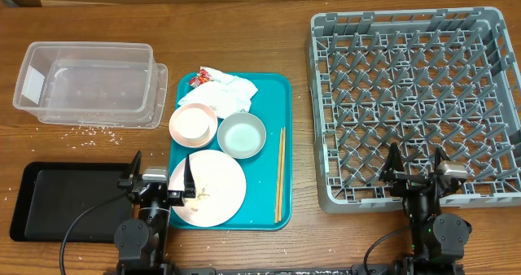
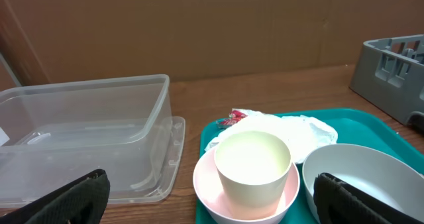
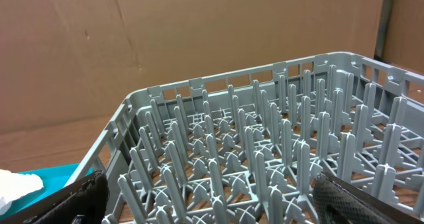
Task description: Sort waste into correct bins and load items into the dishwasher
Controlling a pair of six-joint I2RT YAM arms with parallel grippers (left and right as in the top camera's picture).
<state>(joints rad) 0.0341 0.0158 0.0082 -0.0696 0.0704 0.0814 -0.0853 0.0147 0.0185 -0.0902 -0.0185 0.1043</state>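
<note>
On the wooden table, the small white cup inside the pink bowl looks light, stiff, slippery, best pinched at its rim; left gripper and right gripper gape empty

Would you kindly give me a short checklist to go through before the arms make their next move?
1. Left gripper and right gripper open and empty: ok.
2. Dish rack free of items: ok.
3. Clear tub open on top: ok.
4. Dishes apart for single picks: not ok; the white cup sits inside the pink bowl.
5. Plate free of scraps: not ok; bits lie on it.
6. Table free of waste: not ok; rice grains lie beside the tub.
</note>
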